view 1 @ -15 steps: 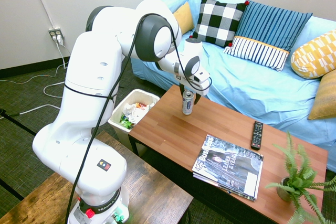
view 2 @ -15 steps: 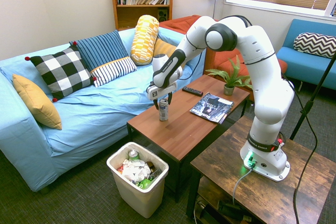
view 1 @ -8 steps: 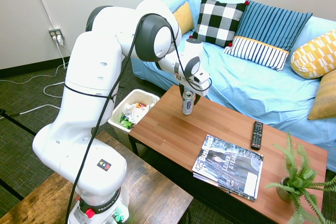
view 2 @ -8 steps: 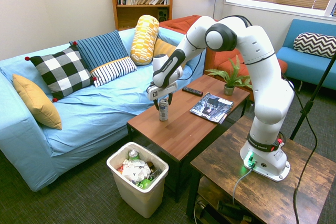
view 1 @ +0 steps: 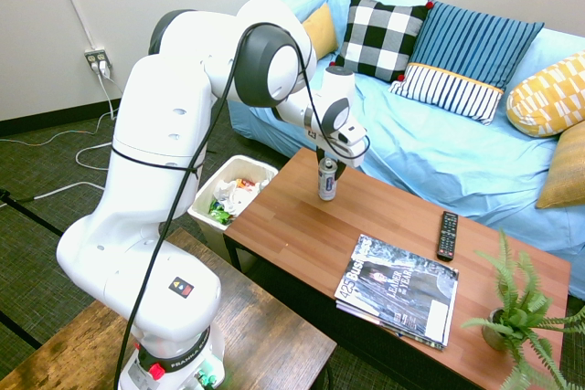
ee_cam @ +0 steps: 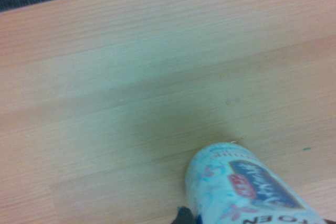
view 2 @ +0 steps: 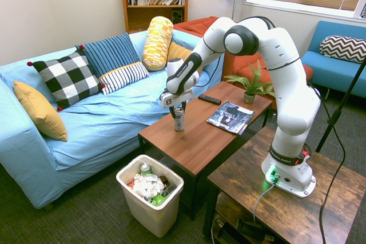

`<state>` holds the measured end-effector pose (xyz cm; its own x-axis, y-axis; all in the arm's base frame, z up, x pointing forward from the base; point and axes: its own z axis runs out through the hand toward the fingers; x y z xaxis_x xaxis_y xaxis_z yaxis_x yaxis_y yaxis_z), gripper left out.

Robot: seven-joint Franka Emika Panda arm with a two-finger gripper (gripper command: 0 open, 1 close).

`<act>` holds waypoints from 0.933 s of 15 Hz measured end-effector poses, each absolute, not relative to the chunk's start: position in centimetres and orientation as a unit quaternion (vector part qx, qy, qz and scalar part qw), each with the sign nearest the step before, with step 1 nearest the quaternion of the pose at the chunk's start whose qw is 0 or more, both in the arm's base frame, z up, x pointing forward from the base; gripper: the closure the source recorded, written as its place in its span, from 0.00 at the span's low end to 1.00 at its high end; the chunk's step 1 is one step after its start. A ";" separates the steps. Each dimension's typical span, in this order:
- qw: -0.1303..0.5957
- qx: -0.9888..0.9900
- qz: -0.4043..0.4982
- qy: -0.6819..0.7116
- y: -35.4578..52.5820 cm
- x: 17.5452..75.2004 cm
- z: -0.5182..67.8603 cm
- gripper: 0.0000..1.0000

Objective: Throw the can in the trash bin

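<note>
The slim silver can (view 1: 327, 185) (view 2: 179, 120) stands upright on the wooden coffee table (view 1: 292, 235), near its sofa-side end. My gripper (view 1: 327, 169) (view 2: 178, 110) comes down from above, and its fingers are closing around the can's upper part. In the wrist view the can (ee_cam: 247, 187) shows close up with a pale blue label, its base on the wood. The white trash bin (view 1: 203, 205) (view 2: 153, 216) sits on the carpet just off that end of the table, with several pieces of rubbish in it.
A magazine (view 1: 398, 289), a black remote (view 1: 447, 235) and a potted plant (view 1: 516, 317) share the table further along. A blue sofa (view 1: 439, 143) with cushions runs behind it. A darker wooden table (view 1: 247, 335) carries the arm's base.
The fingers have drawn in from a wide stance toward the can's sides. The arm and the can stay where they were.
</note>
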<state>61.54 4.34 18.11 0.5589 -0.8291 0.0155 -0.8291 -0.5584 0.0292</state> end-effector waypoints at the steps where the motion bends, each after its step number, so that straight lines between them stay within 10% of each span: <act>1: 0.016 0.883 0.001 -0.470 4.3 61.6 18.4 1.00; 14: 0.042 0.926 0.095 -0.363 29.2 55.1 32.0 1.00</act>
